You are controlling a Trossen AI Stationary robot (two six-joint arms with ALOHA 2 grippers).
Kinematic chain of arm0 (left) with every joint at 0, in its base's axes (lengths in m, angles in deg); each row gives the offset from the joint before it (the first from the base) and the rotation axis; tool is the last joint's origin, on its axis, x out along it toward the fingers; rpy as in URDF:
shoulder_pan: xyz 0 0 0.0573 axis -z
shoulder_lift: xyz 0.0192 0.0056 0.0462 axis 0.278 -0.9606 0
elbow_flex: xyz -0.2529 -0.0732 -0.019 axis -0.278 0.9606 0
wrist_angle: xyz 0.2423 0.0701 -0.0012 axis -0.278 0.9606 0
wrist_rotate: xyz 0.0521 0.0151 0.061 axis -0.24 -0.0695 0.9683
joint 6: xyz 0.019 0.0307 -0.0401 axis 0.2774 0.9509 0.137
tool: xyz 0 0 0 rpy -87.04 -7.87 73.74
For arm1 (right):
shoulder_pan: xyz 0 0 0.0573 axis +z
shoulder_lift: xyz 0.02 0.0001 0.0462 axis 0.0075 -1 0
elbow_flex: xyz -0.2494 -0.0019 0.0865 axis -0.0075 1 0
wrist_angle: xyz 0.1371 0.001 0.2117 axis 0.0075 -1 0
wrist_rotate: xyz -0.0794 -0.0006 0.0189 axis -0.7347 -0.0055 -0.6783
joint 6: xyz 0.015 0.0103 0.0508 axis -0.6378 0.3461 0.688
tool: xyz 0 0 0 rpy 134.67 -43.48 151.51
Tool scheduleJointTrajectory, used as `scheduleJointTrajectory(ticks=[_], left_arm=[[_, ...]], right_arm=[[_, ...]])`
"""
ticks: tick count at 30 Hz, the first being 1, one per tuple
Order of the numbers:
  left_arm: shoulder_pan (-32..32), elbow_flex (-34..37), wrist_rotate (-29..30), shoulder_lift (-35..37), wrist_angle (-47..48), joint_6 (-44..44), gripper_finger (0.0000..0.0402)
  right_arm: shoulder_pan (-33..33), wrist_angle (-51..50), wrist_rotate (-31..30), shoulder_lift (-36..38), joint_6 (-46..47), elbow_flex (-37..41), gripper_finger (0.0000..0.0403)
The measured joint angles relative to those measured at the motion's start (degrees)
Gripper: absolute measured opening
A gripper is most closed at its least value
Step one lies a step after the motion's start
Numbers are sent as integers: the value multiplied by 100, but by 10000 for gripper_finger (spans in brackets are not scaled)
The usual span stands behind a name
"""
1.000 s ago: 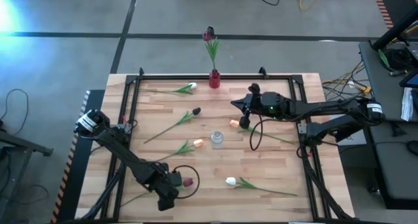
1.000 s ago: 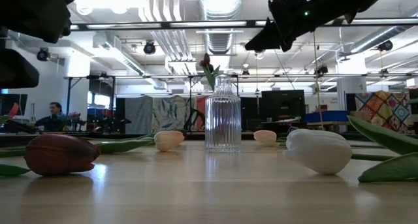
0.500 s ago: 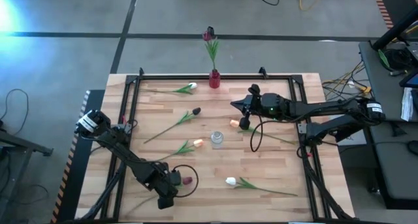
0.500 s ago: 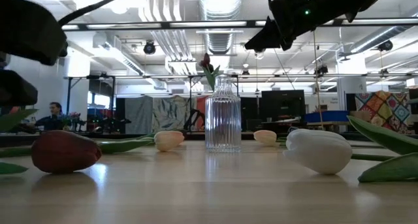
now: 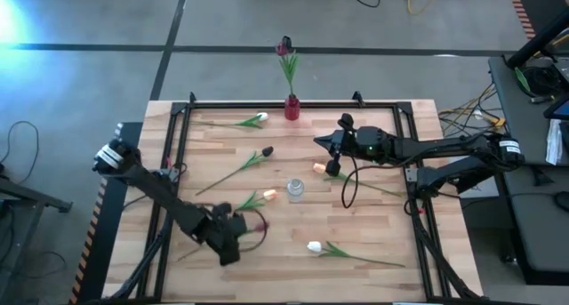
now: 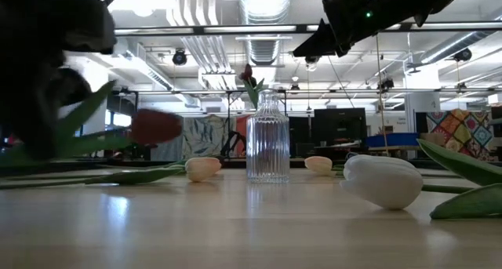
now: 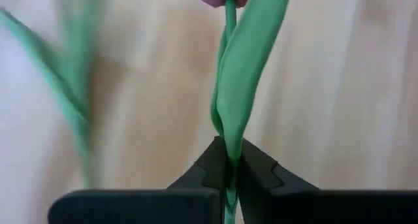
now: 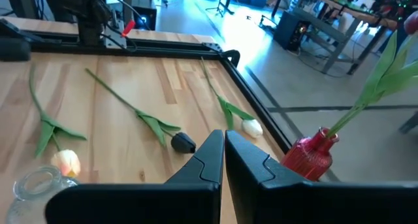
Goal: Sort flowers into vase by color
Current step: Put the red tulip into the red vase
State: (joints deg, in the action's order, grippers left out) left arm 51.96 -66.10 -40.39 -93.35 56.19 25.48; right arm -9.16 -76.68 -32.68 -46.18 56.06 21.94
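the left gripper (image 5: 228, 238), its fingers pinched tight on the thin green stem of a maroon tulip (image 5: 260, 225), has lifted the flower clear of the near-left part of the wooden table (image 5: 373, 225); half a second ago the bloom still lay on the boards, and in the low view it now hangs blurred in the air beside the arm. the pick appears done, so carrying the stem to a vase looks like the step in hand. the red vase (image 5: 292, 108) at the far edge already holds one dark tulip and one maroon one, which makes it the likely home for this one, while the ribbed clear glass vase (image 5: 295, 189) stands unfilled at mid-table. the right gripper (image 5: 331, 167) has not moved, hovering beyond the glass vase with its fingers pressed together on nothing. other flowers lie flat and well apart: a white tulip (image 5: 314, 247) near the front, a peach tulip (image 5: 270, 195) just beside the glass vase, a dark tulip (image 5: 267, 151) and a second white tulip (image 5: 261, 118) farther back. the stems are slender and flexible-looking, the leaves long and pointed, the heads small, smooth and egg-shaped.
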Motion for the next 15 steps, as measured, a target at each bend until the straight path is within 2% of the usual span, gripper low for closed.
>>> scheduleJointTrajectory(ticks=[4, 11, 13, 15], left_arm=[[-698, 876, 517, 722, -1641, 896, 2], [-2518, 2403, 521, 1837, -5746, 3420, 1], [-3144, 2757, 400, 2006, -6902, 4012, 1], [-3819, 3025, -80, 2054, -8093, 4407, 1]], right_arm=[[0, 12, 0, 4, -164, 0, 9], [0, 162, 0, 4, -356, 0, 9], [0, 244, 0, 4, -416, 0, 9], [-2, 329, 0, 4, -457, 2, 9]])
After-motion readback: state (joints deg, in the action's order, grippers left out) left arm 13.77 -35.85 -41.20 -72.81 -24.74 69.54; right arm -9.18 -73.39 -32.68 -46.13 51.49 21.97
